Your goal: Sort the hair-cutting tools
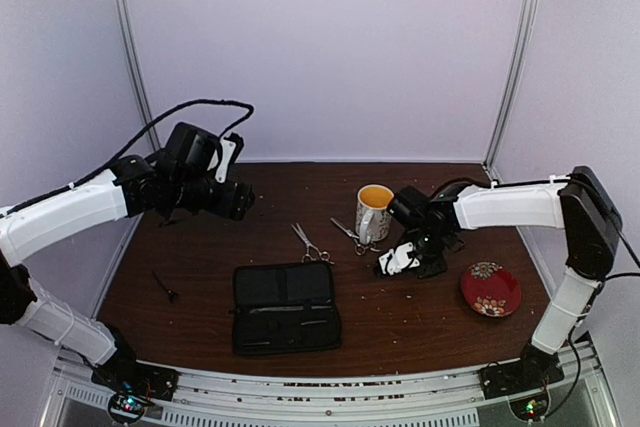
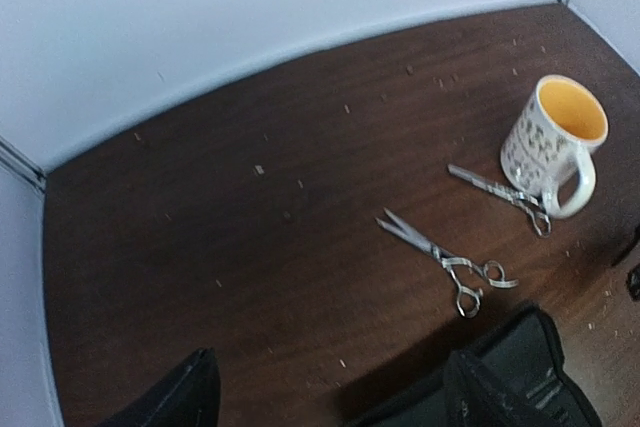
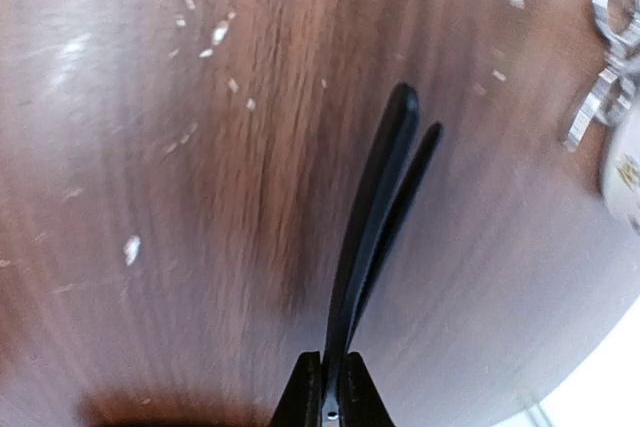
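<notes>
We see the right end effector (image 3: pixel 328 387) clamped shut on a thin black clip (image 3: pixel 380 207), right of centre in the top view, near the mug (image 1: pixel 373 212). One pair of scissors (image 1: pixel 311 244) lies just above the open black case (image 1: pixel 287 307), and the other pair (image 1: pixel 350 235) lies just beside the mug. A second clip (image 1: pixel 165 287) lies at the lower left of the desk (image 1: pixel 420 322). The left end effector (image 1: pixel 232 197) hangs at the upper left, its fingers spread and holding nothing.

black case (image 2: pixel 520 377): nearer than the mug (image 2: pixel 552 142), cut off by the bottom edge.
left gripper (image 2: pixel 330 387): only two dark fingertips show, the rest beyond the bottom edge.
black clip (image 3: pixel 375 217): rear end hidden between the pinching fingers of the right gripper (image 3: pixel 328 392); outline sharp.
scissors (image 3: pixel 610 57): beside the mug, only ring handles inside the right edge.
second clip (image 1: pixel 165 287): far left of the mug, too small to make out.
</notes>
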`<state>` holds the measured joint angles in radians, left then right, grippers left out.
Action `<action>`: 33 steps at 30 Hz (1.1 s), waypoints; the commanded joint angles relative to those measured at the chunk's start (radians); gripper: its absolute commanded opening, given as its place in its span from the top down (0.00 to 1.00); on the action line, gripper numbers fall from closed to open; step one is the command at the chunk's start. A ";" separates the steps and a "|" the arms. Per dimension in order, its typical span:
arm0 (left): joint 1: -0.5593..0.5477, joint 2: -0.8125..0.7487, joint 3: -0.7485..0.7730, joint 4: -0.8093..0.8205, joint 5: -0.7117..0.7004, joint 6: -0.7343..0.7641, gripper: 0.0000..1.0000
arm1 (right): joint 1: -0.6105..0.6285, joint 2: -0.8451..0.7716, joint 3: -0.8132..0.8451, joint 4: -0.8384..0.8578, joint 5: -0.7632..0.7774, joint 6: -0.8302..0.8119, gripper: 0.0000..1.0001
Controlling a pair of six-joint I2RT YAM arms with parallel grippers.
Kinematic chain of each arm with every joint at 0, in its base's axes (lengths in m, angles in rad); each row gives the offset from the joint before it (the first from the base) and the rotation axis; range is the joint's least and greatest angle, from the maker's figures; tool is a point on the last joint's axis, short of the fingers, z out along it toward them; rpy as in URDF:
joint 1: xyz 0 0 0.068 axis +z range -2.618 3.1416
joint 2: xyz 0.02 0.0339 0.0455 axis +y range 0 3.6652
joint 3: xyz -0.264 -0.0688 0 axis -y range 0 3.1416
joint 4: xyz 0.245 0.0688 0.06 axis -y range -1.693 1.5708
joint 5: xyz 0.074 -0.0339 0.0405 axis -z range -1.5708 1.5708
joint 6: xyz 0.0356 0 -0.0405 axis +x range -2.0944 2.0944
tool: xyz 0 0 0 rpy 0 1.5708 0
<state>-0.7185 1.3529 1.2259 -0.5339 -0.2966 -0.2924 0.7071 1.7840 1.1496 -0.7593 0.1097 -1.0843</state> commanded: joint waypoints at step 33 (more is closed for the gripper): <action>0.104 0.061 -0.651 0.488 0.537 -0.430 0.93 | 0.150 -0.247 -0.094 0.023 -0.035 0.246 1.00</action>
<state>-0.6121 1.4445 0.6193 -0.1452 0.1612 -0.6827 0.8169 1.5490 1.0153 -0.7162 0.0433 -0.8555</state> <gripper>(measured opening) 0.119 0.030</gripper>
